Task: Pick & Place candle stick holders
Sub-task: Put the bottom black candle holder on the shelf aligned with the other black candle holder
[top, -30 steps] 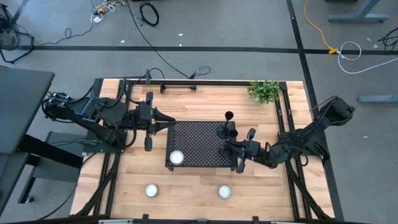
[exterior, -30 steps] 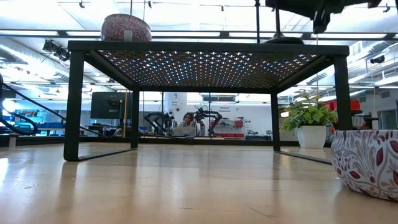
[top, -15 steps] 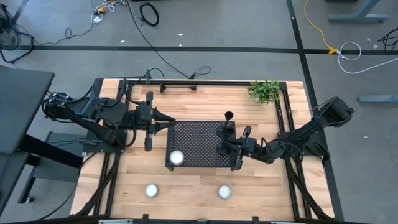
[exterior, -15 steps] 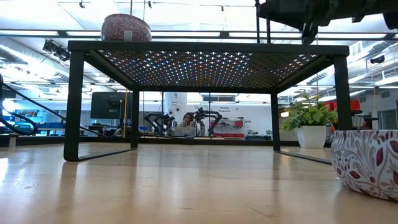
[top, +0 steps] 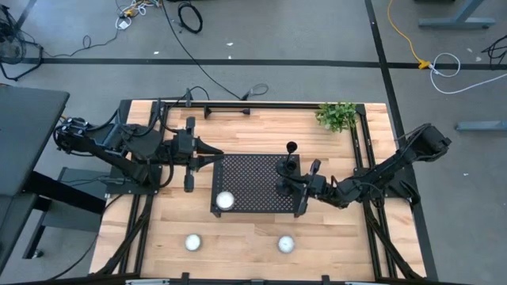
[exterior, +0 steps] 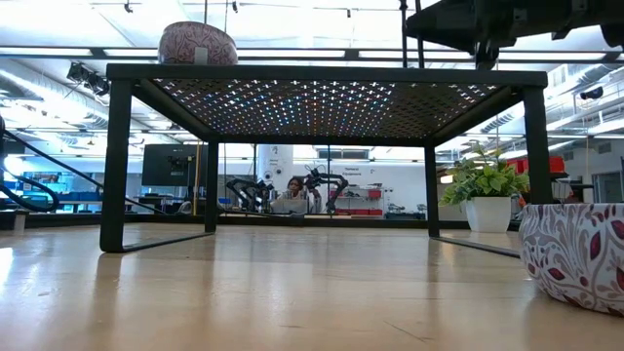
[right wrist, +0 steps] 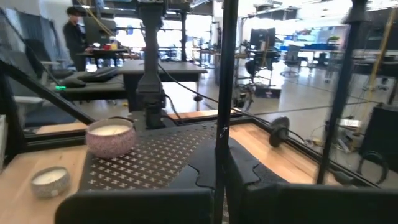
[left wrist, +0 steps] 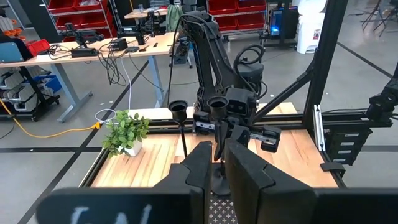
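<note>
Right hand (top: 283,184) is clamped on the stem of a candle stick holder (right wrist: 219,124) above the perforated tray (top: 249,184). Left hand (top: 219,157), fingers nearly together and empty, waits at the tray's far edge.

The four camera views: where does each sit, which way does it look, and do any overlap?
High view: above the table, looking straight down; both arms, left gripper and right gripper, show.
Low view: at tabletop height, looking level under the tray; right arm above.
Left wrist view: on the left arm, past its fingers toward the right arm.
Right wrist view: past its own fingers and a candle stick holder toward the left arm.
Shared: wrist views face each other across the tray.
</note>
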Controlling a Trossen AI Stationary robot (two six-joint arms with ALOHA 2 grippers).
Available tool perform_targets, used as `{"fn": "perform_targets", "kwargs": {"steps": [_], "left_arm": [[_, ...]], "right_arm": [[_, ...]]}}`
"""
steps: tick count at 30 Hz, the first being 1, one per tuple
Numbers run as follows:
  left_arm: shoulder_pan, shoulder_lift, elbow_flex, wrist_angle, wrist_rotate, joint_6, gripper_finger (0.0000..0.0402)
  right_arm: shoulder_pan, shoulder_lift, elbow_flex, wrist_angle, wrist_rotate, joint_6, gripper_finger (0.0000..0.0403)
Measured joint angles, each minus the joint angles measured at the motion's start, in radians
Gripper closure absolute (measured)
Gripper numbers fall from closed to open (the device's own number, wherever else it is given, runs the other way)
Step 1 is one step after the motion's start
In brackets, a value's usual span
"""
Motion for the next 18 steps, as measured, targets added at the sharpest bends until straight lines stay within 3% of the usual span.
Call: {"fn": "perform_targets", "kwargs": {"steps": [9, 18], "left_arm": [[0.000, 0.000, 0.000, 0.000, 0.000, 0.000, 0.0353], [0.000, 0.000, 0.000, -0.001, 0.000, 0.000, 0.0353]], "right_arm": [[0.000, 0.000, 0.000, -0.009, 0.022, 0.001, 0.0401], [0.004, 0.000, 0.000, -0.013, -0.004, 0.030, 0.0361]]}}
